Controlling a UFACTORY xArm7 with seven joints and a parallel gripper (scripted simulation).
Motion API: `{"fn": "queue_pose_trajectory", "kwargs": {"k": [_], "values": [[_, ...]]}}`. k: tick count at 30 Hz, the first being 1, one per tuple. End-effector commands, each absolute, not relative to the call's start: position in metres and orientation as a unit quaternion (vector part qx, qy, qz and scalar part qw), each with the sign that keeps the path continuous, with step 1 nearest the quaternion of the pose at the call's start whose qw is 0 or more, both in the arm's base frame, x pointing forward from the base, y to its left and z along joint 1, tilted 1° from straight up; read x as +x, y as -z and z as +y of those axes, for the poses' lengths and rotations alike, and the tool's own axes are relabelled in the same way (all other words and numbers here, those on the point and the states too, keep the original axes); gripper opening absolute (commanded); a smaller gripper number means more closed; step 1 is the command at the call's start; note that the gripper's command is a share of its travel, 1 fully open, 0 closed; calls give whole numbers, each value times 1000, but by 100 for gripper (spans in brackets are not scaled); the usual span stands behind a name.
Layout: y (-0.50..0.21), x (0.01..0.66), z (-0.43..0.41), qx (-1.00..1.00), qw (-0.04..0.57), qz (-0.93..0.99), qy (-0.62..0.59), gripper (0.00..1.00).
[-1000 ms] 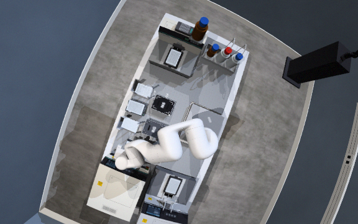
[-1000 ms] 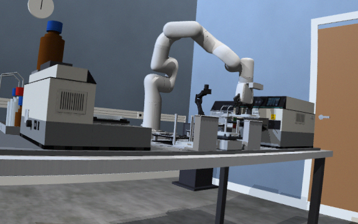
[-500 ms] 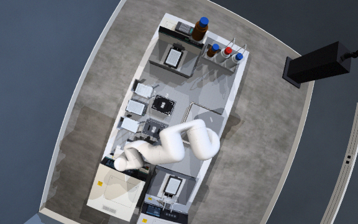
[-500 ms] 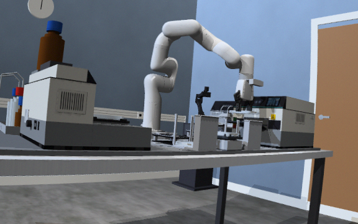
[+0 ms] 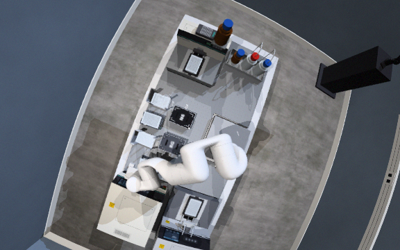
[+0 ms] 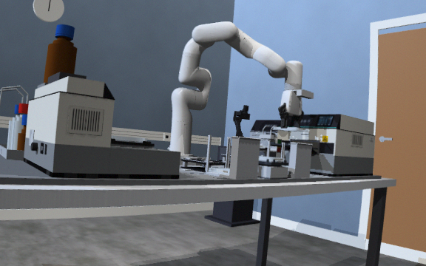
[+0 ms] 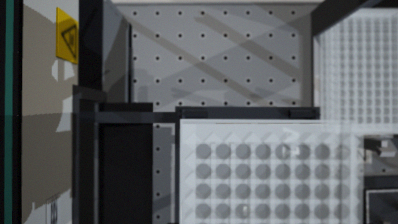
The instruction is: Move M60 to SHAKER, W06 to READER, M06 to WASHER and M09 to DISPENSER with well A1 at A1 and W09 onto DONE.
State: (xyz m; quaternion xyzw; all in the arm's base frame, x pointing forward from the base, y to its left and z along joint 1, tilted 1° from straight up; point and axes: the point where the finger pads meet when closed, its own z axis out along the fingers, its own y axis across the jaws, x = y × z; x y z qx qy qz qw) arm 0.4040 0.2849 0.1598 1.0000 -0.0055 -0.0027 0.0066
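My gripper (image 6: pixel 288 119) hangs at the near left end of the deck, beside the beige instrument housing (image 5: pixel 130 213) with the yellow warning label (image 7: pixel 67 35). It is shut on a clear well plate (image 7: pixel 270 172), held flat above the perforated deck (image 7: pixel 215 55). I cannot read the plate's label. The fingers themselves are out of the wrist view, and the arm's wrist (image 5: pixel 134 182) hides them from above. A second, fine-gridded plate (image 7: pixel 357 65) lies to the right. One plate (image 5: pixel 194 64) sits in the far instrument and another plate (image 5: pixel 192 207) in the near one.
Three plates (image 5: pixel 151 119) line the deck's left edge, with two dark nests (image 5: pixel 182 117) beside them. Tall grey rack walls (image 6: pixel 243 157) stand close below the gripper. A brown bottle (image 5: pixel 223 34) and smaller bottles (image 5: pixel 253 59) stand at the far end.
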Motion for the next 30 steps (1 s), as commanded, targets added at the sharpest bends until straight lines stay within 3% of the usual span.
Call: {"fn": "queue_pose_trajectory", "kwargs": {"k": [1, 30], "values": [[-168, 405, 286, 1000, 6, -5, 1, 0], [-184, 403, 273, 1000, 6, -3, 1, 0]]}}
